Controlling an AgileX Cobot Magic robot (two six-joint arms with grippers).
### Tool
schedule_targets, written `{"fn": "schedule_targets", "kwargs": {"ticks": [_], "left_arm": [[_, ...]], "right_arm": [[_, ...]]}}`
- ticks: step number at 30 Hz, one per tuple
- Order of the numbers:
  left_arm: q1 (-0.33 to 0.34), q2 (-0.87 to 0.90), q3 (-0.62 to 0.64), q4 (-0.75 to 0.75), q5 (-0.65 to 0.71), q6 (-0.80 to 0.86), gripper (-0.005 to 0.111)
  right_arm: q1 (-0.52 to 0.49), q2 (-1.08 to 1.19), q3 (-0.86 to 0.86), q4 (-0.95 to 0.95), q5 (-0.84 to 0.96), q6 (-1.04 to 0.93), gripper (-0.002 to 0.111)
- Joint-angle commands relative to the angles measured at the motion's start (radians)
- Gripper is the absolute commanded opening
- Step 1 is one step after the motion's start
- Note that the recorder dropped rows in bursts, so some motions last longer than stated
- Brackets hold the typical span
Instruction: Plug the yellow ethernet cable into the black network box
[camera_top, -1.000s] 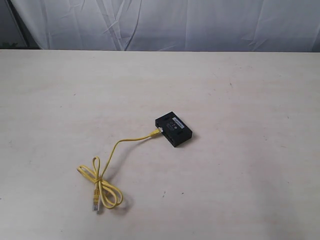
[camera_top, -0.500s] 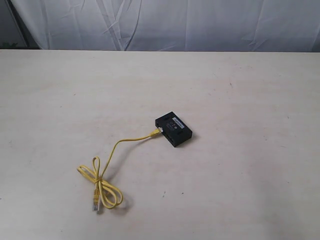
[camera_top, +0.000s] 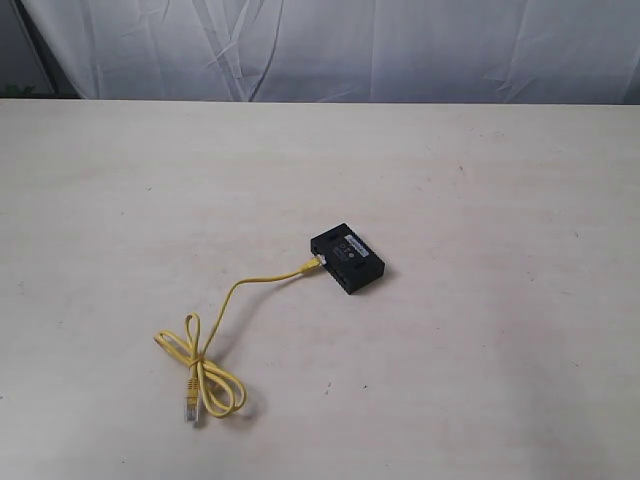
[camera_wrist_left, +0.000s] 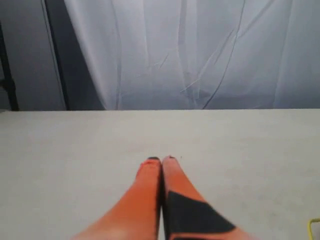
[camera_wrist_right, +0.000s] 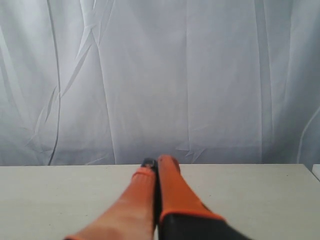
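Observation:
The black network box (camera_top: 347, 259) lies flat near the middle of the table, white label strip up. The yellow ethernet cable (camera_top: 236, 290) runs from the box's left side, where its plug (camera_top: 315, 263) sits at a port, down to a loose loop (camera_top: 205, 372); the other clear plug (camera_top: 189, 409) lies free by the front edge. Neither arm shows in the exterior view. In the left wrist view my left gripper (camera_wrist_left: 161, 159) is shut, orange fingers together over bare table, a sliver of yellow cable (camera_wrist_left: 313, 227) at the frame edge. My right gripper (camera_wrist_right: 157, 162) is shut too, empty.
The pale table (camera_top: 480, 180) stretches wide on all sides of the box. A white curtain (camera_top: 350, 50) hangs behind the far edge; a dark post (camera_wrist_left: 55, 55) stands beside it in the left wrist view.

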Motion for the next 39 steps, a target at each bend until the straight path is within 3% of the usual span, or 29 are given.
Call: {"fn": "schedule_targets", "kwargs": {"ticks": [1, 7, 39], "left_arm": [[0.032, -0.026, 0.082, -0.018, -0.003, -0.009, 0.000], [0.054, -0.026, 0.146, -0.018, -0.001, -0.009, 0.000], [0.054, -0.026, 0.146, 0.008, -0.018, -0.009, 0.000]], "right_arm": [[-0.005, -0.003, 0.003, 0.000, -0.006, -0.001, -0.001], [-0.005, -0.003, 0.003, 0.000, -0.006, -0.001, -0.001], [-0.005, -0.008, 0.009, -0.019, 0.037, 0.017, -0.001]]}}
